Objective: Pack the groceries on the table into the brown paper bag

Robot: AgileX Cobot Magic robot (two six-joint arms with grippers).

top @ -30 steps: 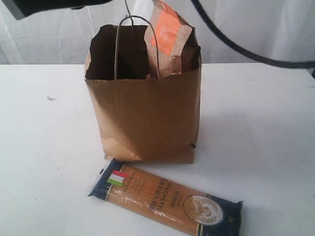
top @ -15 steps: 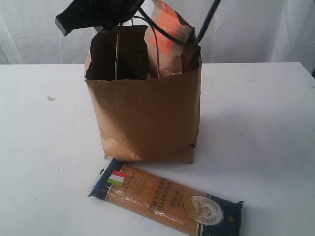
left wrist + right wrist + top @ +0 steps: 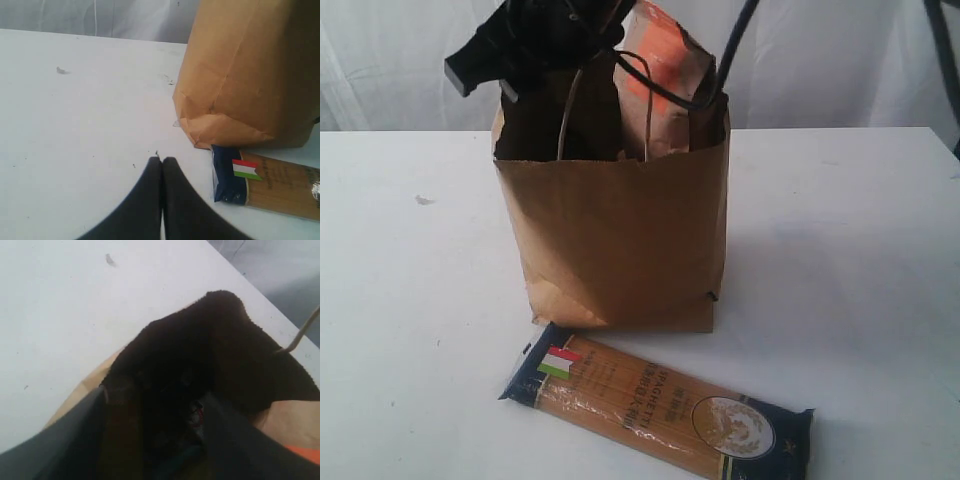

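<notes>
White draped curtain [image 3: 840,60] at back, small grey scrap [image 3: 424,200] lying alone

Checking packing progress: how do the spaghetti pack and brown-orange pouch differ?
The spaghetti pack lies flat on the table, outside the paper bag; the brown-orange pouch stands upright inside it, top poking out. The spaghetti pack is long with dark-blue ends; the pouch is brown with an orange panel.

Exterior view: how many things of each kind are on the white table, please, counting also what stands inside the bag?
Tall creased brown paper bag: 1
Brown-orange pouch, standing in the bag: 1
Long spaghetti pack, lying flat before the bag: 1
Total: 3
Anything deeper in the bag is hidden.
</notes>
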